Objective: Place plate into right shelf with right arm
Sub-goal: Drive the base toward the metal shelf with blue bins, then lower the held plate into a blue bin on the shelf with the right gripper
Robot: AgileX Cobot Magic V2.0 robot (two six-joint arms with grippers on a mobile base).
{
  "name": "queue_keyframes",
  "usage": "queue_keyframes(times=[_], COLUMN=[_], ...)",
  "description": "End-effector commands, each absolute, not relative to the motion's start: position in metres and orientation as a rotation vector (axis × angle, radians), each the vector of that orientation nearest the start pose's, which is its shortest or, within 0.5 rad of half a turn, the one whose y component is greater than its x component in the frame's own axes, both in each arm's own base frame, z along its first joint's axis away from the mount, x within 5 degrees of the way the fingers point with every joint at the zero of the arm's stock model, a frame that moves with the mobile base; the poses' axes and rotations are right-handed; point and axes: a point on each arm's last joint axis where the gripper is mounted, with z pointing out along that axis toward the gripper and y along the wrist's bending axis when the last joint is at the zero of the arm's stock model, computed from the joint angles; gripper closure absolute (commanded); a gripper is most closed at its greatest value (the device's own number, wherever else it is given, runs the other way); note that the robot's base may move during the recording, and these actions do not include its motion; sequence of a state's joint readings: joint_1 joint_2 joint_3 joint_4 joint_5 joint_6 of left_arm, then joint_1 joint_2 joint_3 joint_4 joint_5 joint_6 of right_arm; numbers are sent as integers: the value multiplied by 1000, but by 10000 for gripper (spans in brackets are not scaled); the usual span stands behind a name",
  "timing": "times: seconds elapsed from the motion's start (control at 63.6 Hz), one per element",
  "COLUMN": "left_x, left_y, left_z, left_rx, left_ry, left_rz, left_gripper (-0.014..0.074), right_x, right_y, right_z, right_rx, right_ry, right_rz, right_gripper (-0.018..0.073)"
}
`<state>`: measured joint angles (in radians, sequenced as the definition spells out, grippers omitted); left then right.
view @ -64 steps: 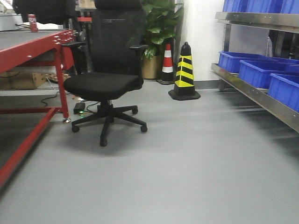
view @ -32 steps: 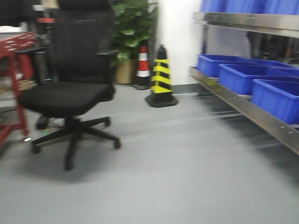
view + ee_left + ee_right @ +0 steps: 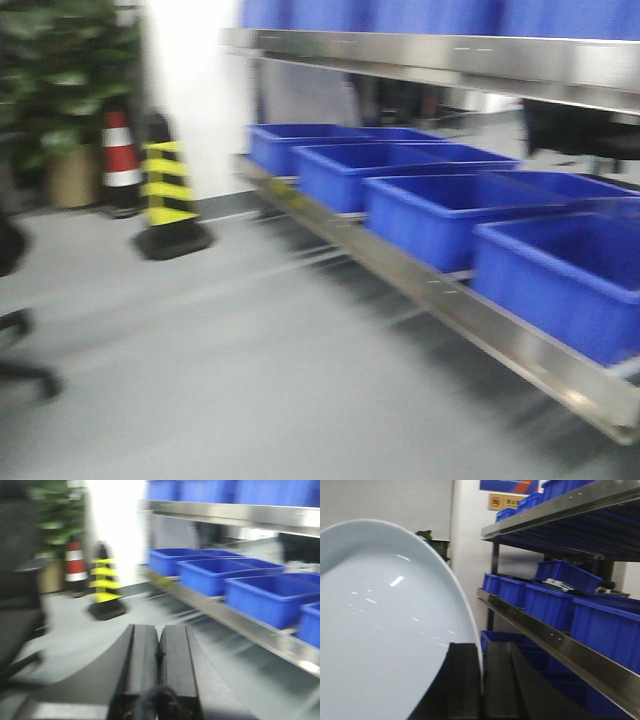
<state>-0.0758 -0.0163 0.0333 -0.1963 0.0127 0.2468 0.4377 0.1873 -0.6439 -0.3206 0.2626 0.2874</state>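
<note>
Front view has swung onto right shelf [image 3: 420, 52]; right jaws grip plate [image 3: 385, 630], left jaws clenched.

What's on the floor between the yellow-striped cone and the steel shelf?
Nothing: bare grey floor separates the cone from the shelf, seen in the front view.

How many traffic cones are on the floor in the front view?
2. A black-and-yellow cone stands near the white wall; a red-and-white cone sits behind it to the left, by the potted plant. More could be out of frame.
</note>
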Motion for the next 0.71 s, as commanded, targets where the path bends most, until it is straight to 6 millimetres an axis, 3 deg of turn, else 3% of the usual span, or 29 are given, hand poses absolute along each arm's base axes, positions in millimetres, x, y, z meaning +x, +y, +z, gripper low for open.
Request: queue_keyframes(times=[0.0,0.691], left_x=[55,55], left_y=[-3,-3], left_z=[207,207], left_rx=[77,77], left_ry=[1420,1420], left_rz=[-17,-17], left_gripper=[643,643], right_x=[17,17], right_y=[2,2], right_z=[405,405], right_rx=[-233,-233], right_ry=[1159,1159], right_rz=[307,307], right_gripper=[504,504])
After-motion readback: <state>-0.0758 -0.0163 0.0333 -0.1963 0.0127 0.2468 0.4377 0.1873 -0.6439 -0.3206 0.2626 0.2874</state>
